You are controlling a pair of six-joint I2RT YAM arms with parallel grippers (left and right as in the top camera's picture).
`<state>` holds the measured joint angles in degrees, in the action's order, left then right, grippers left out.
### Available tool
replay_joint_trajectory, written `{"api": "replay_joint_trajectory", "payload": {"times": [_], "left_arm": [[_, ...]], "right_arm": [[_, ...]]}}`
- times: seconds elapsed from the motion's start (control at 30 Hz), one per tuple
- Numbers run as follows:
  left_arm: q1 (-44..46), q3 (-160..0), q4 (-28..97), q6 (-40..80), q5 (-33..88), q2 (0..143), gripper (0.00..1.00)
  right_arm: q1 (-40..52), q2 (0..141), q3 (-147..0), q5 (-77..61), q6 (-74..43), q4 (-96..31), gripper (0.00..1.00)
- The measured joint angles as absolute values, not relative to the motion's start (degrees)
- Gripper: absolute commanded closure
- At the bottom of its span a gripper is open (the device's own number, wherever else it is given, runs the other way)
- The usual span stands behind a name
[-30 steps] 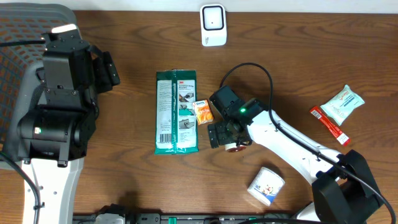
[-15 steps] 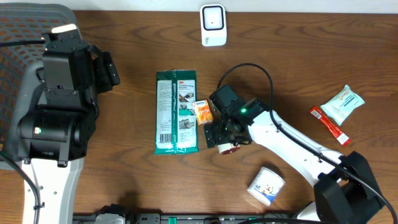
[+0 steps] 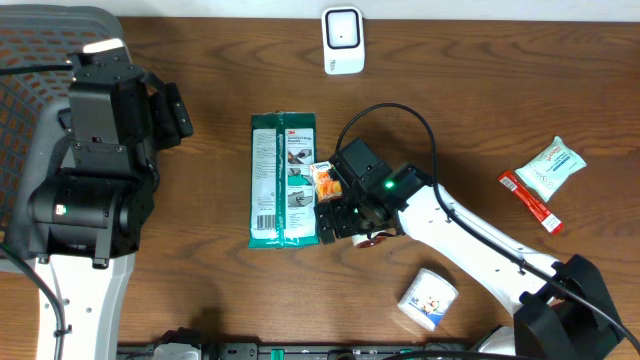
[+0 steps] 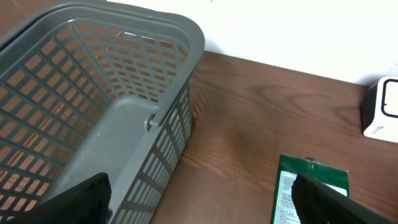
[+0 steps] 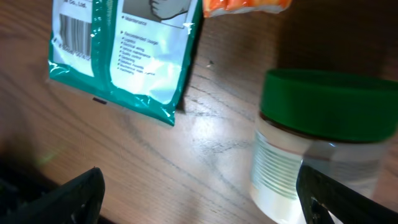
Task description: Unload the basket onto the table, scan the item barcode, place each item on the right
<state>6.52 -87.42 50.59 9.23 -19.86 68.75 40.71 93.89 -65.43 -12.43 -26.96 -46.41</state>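
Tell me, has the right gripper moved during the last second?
Yes. In the overhead view the right gripper has slid toward the green packet, which stayed put, and now reaches its lower right edge.

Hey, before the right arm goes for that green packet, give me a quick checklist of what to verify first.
1. The right end effector is open and holding nothing: ok.
2. The barcode on the flat green plastic packet faces up: ok.
3. Free edge on the packet: ok, the left and bottom edges are clear. A small orange sachet lies against its right side.
4. Clearance from the clear jar with green lid: not ok, probably. It stands close by one finger.
5. The white box-shaped scanner is ready: cannot tell.
6. The left end effector is out of the way: ok. It is open, near the grey plastic basket.
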Motion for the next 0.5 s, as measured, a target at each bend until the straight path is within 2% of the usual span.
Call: {"api": "replay_joint_trajectory", "payload": {"times": [0.4,0.43,0.5], "left_arm": [[6.52,-87.42,50.59,9.23,-19.86,68.75,0.08],[6.52,-87.42,50.59,9.23,-19.86,68.75,0.08],[6.52,-87.42,50.59,9.23,-19.86,68.75,0.08]], "right_arm": [[41.36,93.62,-70.91,-6.20,-24.69,-51.86,0.01],[41.41,93.58,-71.40,-6.26,-24.16,-51.72,0.04],[41.54,93.34,-71.85,-7.99,-20.36,-51.42,0.25]]}}
